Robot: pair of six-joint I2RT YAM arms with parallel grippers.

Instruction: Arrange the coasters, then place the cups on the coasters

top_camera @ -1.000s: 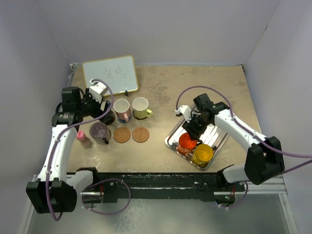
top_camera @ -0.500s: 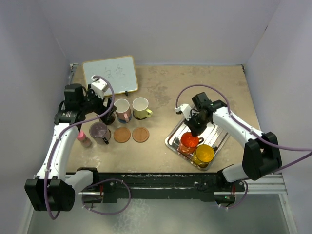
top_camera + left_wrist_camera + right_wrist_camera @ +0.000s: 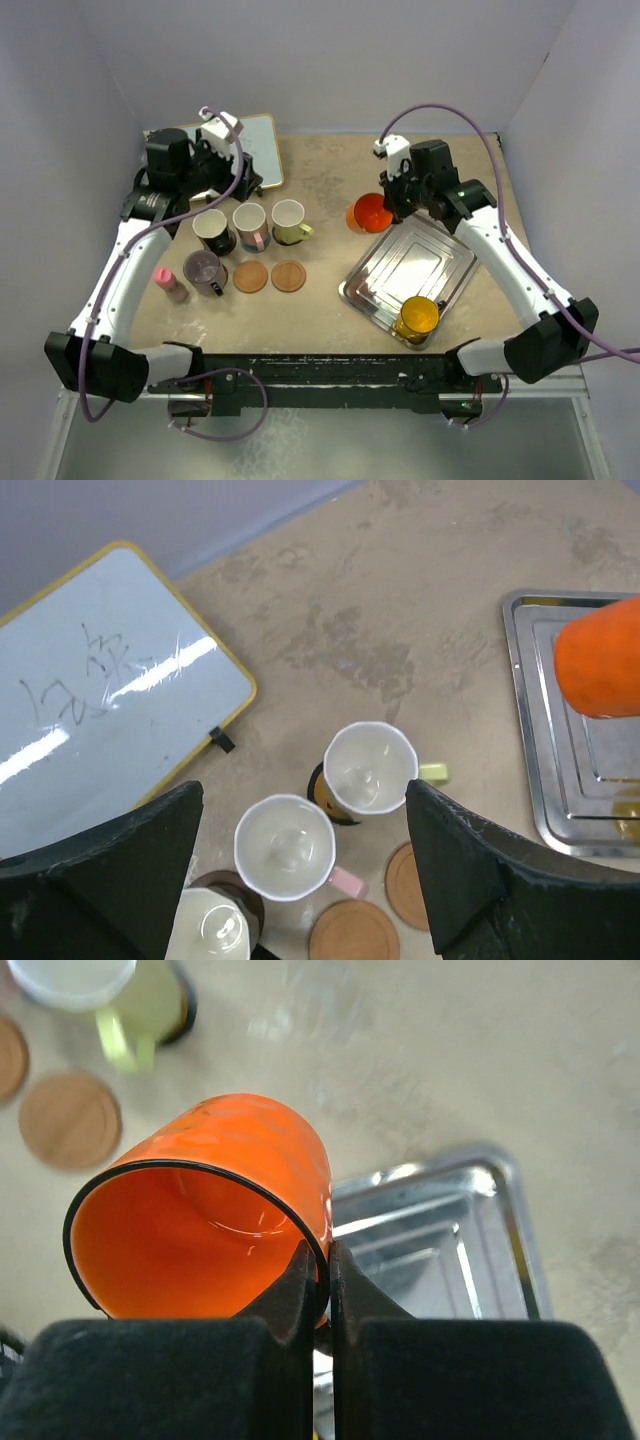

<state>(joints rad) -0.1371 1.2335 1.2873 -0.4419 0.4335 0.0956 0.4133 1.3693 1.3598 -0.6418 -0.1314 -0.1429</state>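
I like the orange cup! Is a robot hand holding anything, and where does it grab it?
The right gripper pinches the red-orange mug by its rim wall. The left gripper holds nothing.

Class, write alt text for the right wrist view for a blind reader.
The right gripper pinches an orange cup by its rim, tilted, near a metal tray. Two brown coasters and a green mug sit farther off.

Held left gripper [image 3: 303, 810] high, jaws spread wide; pinched right gripper [image 3: 322, 1265] shut on rim of red-orange cup [image 3: 215, 1175]
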